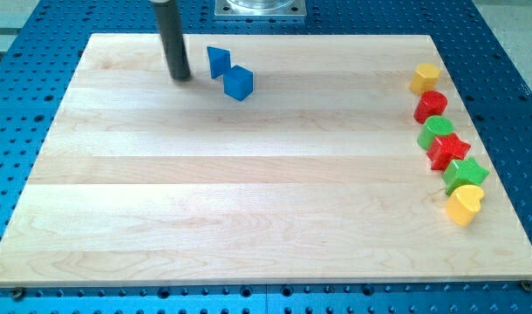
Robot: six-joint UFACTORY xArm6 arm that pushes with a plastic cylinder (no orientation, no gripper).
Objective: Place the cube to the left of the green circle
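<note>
Blue cube [238,83] sits right of my tip [181,78].

Bright, even light; sharp focus, soft short shadows, no glare

I'm working in a lab: a pale wooden board [248,192] sits on a blue perforated bench [510,105] (an optical-style breadboard), metal mount [260,8] at the view's top.

Board [248,192]: pale wood, smooth, matt grain. Blue cube [238,83] by my tip [182,78]: matt plastic. Rod: dark, matt. Table [510,105]: blue perforated metal.
</note>
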